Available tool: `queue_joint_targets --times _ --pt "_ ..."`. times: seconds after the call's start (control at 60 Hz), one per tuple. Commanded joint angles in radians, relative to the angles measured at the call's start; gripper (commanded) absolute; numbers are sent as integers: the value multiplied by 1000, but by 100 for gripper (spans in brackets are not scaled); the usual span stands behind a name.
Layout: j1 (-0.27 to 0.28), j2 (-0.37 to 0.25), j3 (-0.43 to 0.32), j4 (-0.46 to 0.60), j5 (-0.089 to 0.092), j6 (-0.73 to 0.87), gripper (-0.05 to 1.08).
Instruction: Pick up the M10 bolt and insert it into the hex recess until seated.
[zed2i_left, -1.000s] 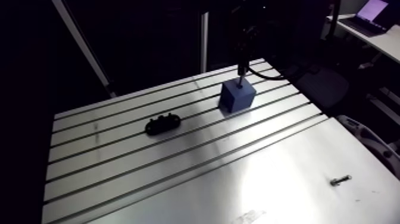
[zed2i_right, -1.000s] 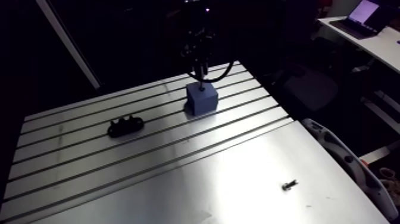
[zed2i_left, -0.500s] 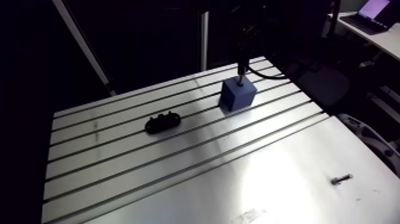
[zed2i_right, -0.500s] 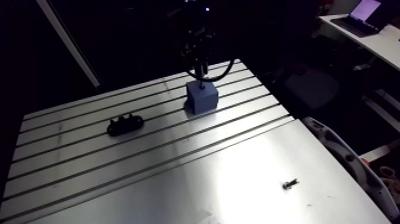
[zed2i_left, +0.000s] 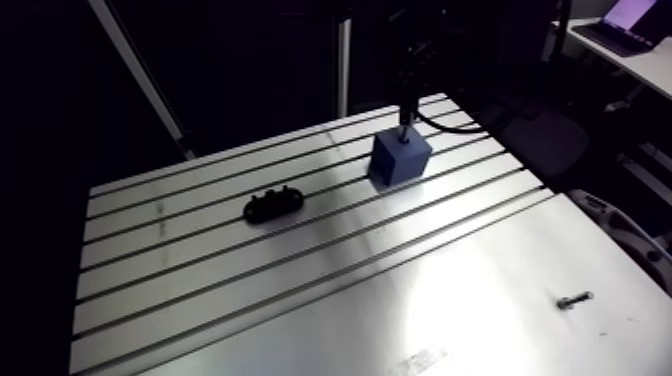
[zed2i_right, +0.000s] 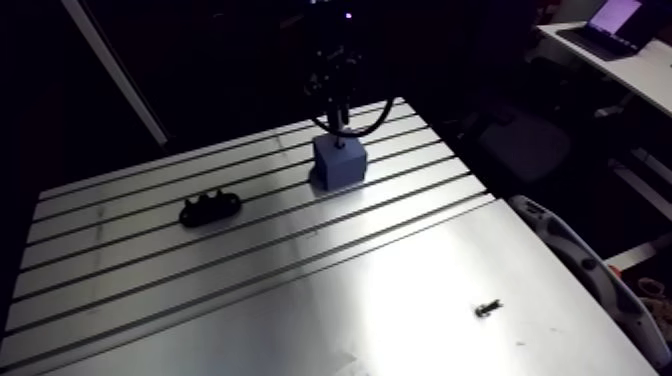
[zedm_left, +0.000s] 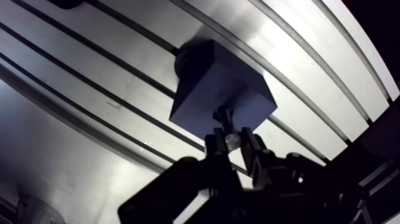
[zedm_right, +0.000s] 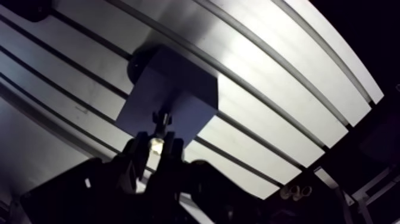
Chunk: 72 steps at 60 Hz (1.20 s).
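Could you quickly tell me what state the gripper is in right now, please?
Gripper: shut on the bolt, which points down at the top of the blue block.

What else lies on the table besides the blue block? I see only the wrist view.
Observer: A black part lies on the table, a short way along the slots from the blue block.
Operator: Is there anything more?
Observer: Yes, a small screw lies alone on the smooth plate, far from the block.
Operator: Does the bolt stand straight in the tool?
Observer: From the arm view's side, the bolt hangs about upright from the tool, with its tip at or just above the block's top face.
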<state>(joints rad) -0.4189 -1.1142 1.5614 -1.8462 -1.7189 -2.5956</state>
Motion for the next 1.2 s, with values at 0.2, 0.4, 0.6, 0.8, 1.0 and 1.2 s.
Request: queue_joint_targets --times 0.2,0.4,0.6,0.8,1.0,1.2 --pt "0 1 1 0 0 2 90" --pt "0 11 1 -1 0 4 90" --pt "0 15 1 -2 0 2 90" --pt "0 15 4 0 0 1 90" --pt "0 15 13 -2 0 2 90" --pt "0 14 25 -20 2 0 90"
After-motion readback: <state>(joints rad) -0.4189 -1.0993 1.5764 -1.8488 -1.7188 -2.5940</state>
